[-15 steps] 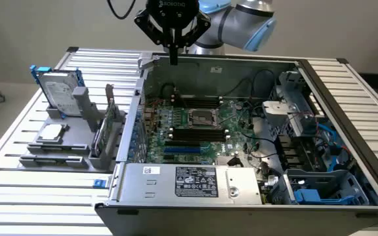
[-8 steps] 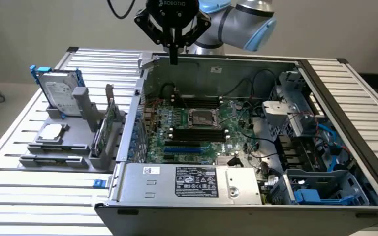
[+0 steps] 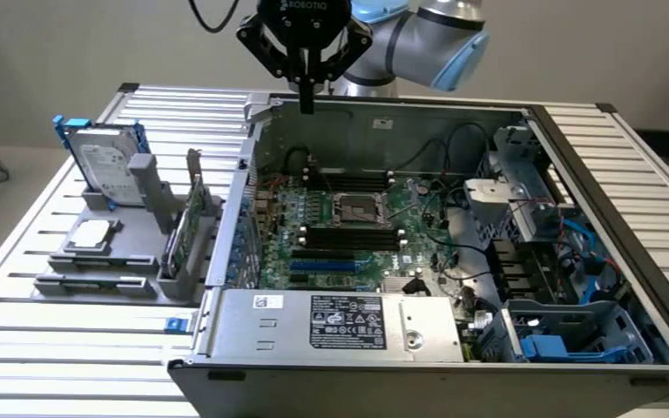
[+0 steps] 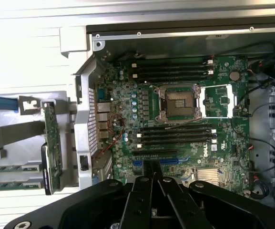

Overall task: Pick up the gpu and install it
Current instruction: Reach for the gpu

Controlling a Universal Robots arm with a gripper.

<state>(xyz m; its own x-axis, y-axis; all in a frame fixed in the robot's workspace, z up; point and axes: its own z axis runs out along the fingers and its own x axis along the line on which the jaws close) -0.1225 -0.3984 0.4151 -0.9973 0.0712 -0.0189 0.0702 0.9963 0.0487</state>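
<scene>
We see an open grey metal computer case (image 3: 428, 106) lying on a white slatted metal surface (image 3: 67, 348).
Inside, we find a green motherboard (image 3: 395, 228) with a square silver processor socket (image 3: 352, 207) at its middle and rows of long narrow black memory slots (image 3: 352, 237) on either side of it. A silver boxy power supply (image 3: 334, 324) sits at the case's edge nearest the exterior camera. On the exterior view's left, a silver hard drive in a blue frame (image 3: 108, 165) stands upright in a grey plastic holder rack (image 3: 97, 261).
</scene>
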